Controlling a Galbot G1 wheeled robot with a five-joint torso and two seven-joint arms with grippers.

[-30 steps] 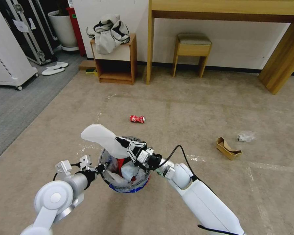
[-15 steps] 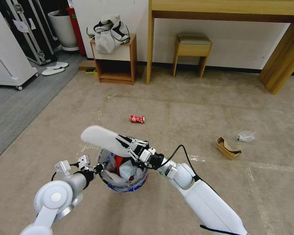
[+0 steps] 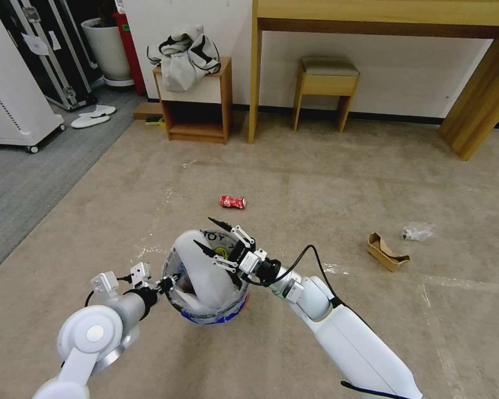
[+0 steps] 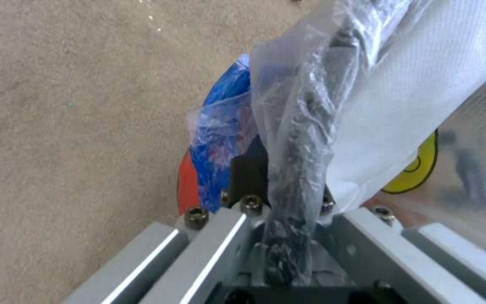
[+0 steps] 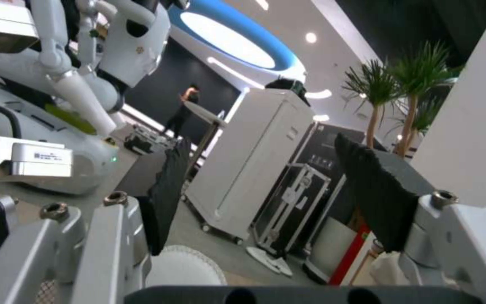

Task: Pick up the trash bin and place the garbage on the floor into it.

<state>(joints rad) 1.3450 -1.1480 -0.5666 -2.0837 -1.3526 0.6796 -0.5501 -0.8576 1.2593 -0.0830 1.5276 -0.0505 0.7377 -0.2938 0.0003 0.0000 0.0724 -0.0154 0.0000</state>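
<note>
The trash bin [image 3: 216, 317], red with a blue band and a clear bag liner, hangs just above the beige carpet floor [image 3: 327, 183]. My left gripper [image 3: 166, 284] is shut on its rim and liner; the left wrist view shows that gripper [image 4: 288, 202] pinching the plastic. A white slipper [image 3: 202, 266] stands tilted inside the bin, leaning over other litter. My right gripper [image 3: 203, 231] hovers open just above the slipper, holding nothing. On the carpet lie a red soda can [image 3: 232, 202], a brown cardboard scrap [image 3: 387, 251] and a clear plastic wad [image 3: 417, 231].
A wooden side cabinet [image 3: 197, 111] with bundled clothing, a stool [image 3: 324, 83] and a desk leg [image 3: 479, 105] line the far wall. Grey flooring [image 3: 22, 177] on the left carries a wheeled white cabinet [image 3: 11, 94] and a pair of white slippers [image 3: 93, 116].
My right gripper has opened and let go of the white slipper, which dropped from above the rim down into the bin. The left gripper still holds the bin.
</note>
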